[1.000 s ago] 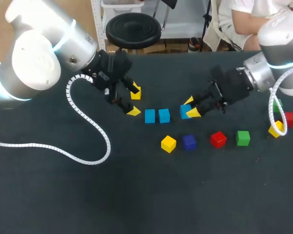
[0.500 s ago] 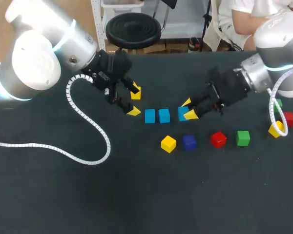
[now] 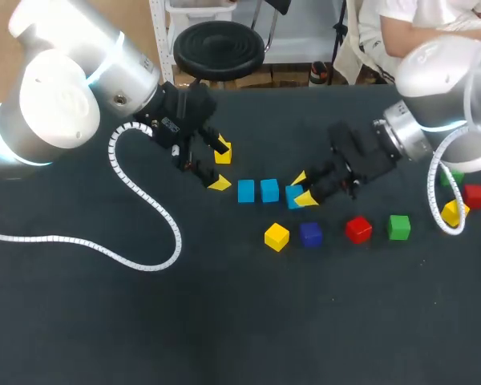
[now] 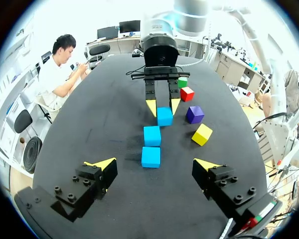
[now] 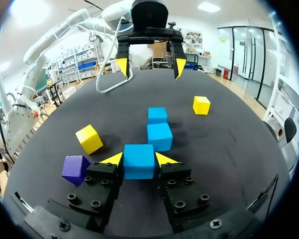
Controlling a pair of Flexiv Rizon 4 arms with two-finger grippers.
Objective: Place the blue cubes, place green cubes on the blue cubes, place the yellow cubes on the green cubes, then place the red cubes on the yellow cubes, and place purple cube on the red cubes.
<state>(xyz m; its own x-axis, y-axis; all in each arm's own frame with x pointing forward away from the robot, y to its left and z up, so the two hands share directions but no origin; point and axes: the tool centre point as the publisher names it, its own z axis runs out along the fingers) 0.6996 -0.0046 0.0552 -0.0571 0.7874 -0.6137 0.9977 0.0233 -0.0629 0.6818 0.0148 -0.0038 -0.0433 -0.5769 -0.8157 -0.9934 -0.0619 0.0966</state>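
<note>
Two blue cubes sit side by side on the dark table. A third blue cube is right beside them, with my right gripper shut on it. In the right wrist view that cube fills the gap between the fingers, off to the left of the line of the other two. My left gripper stands open just left of the row, nothing between its fingers. From the left wrist view, the row runs ahead to the right gripper.
In front of the row lie a yellow cube, a purple cube, a red cube and a green cube. Green, red and yellow cubes sit far right. Another yellow cube lies by the left gripper.
My right gripper has carried the blue cube leftward, up close to the two blue cubes. The left arm has not moved.
</note>
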